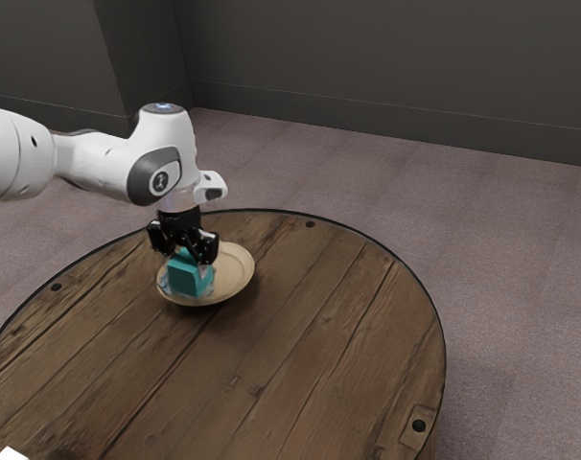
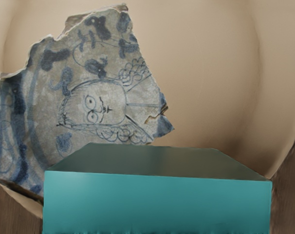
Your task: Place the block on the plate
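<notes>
One pincer (image 1: 191,259) stands over one block (image 1: 187,277), one plate (image 1: 234,272), one shard (image 2: 96,92).

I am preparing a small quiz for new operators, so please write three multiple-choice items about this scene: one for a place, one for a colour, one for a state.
1. Where is the end effector?
A) Above the floor
B) Above the plate
C) Against the wall

2. Which colour is the block?
A) Red
B) Yellow
C) Teal

3. How is the edge of the face-painted shard?
A) Jagged
B) Perfectly round
C) Perfectly straight

1: B, the exterior view shows it there.
2: C, its side is blue-green in both views.
3: A, the wrist view shows its broken, uneven outline.
</notes>
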Robot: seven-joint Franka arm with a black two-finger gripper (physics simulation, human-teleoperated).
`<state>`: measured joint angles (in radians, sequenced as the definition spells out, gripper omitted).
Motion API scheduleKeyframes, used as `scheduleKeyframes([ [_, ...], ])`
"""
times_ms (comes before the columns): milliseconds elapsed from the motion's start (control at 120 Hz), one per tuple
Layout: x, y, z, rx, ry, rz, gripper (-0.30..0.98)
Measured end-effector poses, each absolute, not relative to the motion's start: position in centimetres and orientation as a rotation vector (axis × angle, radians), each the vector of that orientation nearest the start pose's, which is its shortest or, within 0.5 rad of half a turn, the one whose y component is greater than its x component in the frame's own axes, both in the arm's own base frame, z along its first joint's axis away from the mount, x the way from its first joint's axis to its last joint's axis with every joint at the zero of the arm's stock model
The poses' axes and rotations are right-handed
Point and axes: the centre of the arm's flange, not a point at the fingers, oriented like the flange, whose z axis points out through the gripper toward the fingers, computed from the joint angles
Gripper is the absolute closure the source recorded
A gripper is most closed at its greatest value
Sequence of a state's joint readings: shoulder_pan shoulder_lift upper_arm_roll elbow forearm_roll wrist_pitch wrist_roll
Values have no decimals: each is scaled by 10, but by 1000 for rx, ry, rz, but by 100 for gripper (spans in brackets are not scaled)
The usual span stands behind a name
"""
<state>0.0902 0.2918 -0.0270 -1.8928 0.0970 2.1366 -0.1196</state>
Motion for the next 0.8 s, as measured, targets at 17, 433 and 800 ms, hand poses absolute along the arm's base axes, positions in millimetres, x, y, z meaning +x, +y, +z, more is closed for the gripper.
scheduleKeyframes([
  [17,616,46,347,-3059,-193,73,31],
  [433,659,75,332,-3049,17,117,32],
  [800,667,68,312,-3058,162,159,28],
])
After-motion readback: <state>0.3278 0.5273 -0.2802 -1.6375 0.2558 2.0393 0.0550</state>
